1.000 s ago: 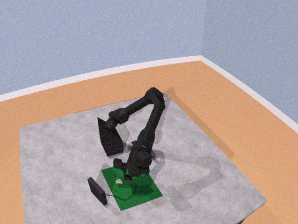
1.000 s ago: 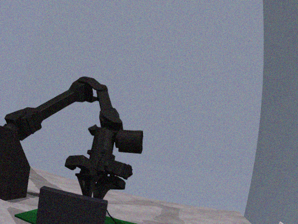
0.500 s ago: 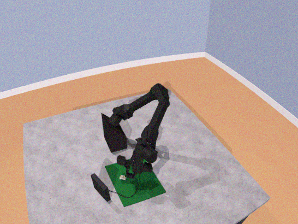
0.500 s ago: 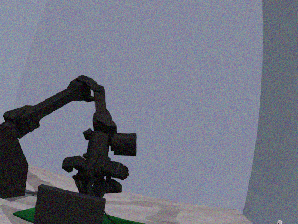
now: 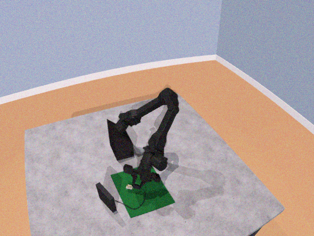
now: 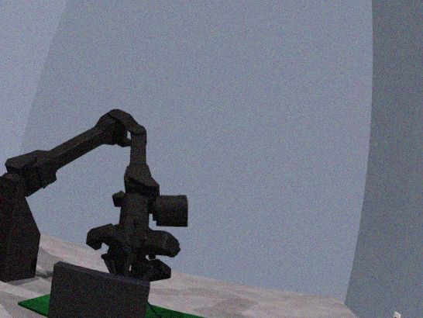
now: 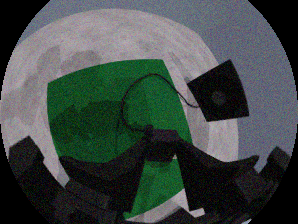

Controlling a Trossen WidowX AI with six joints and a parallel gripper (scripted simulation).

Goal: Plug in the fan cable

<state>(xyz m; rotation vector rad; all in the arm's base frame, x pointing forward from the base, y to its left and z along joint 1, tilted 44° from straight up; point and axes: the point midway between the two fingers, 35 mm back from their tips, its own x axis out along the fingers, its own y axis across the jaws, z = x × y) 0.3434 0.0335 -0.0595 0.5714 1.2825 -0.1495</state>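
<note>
The green board (image 5: 156, 201) (image 7: 87, 110) (image 6: 35, 305) lies flat on the grey table (image 5: 63, 149). The small white four-pin header (image 5: 129, 187) stands on the board's left part. My gripper (image 5: 136, 186) (image 7: 161, 140) reaches straight down to the board right beside the header and is shut on the dark plug (image 7: 158, 139). The black cable (image 5: 136, 206) (image 7: 133, 94) loops from the plug across the board to the black fan (image 5: 106, 197) (image 7: 220, 94) (image 6: 98, 295) standing at the board's left edge. In the exterior view the fan hides my fingertips. I cannot tell whether the plug sits on the header.
The arm's black base block (image 5: 121, 144) (image 6: 15, 236) stands on the table just behind the board. The table's edge (image 5: 267, 201) drops off to an orange floor on the right.
</note>
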